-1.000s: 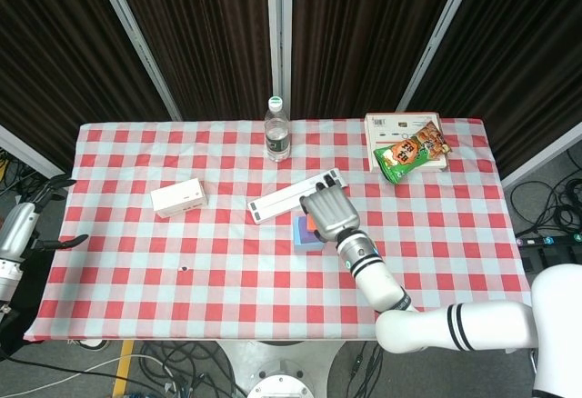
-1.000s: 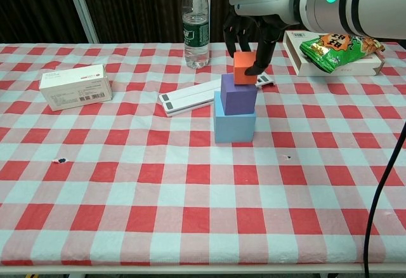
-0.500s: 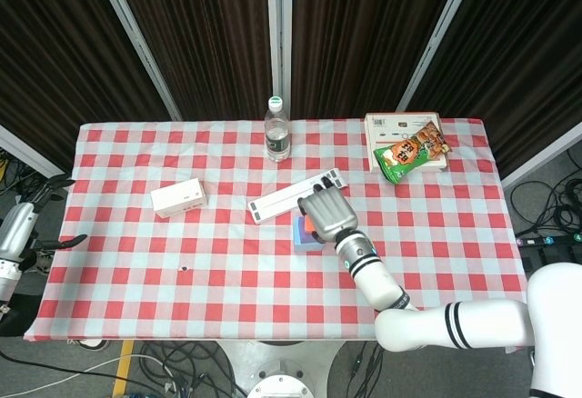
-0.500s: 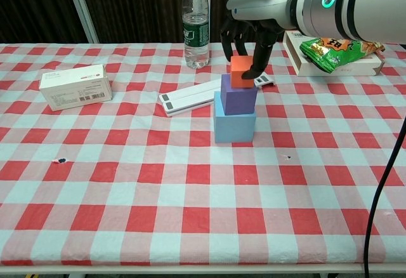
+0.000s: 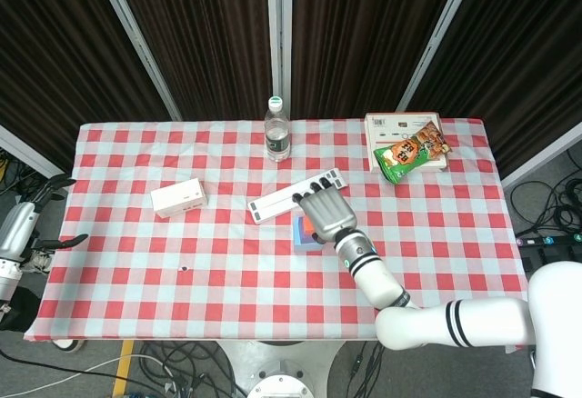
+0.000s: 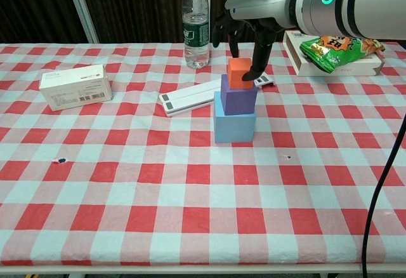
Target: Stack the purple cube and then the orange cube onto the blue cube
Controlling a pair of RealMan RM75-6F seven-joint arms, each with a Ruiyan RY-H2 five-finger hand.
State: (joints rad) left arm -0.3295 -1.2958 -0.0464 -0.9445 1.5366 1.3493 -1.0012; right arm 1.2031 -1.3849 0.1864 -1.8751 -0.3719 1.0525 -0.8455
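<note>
The left hand (image 5: 41,200) hangs off the tabletop's (image 6: 190,189) edge with fingers spread on nothing, while mid-tabletop the orange cube (image 6: 240,74) sits on the purple cube (image 6: 238,98) atop the blue cube (image 6: 234,124), the right hand (image 6: 244,33) above with fingers parted, thumb touching the orange cube.

The right hand (image 6: 244,37) hangs fingers-down, spread apart; the left hand (image 5: 41,212) rests off-table.
</note>
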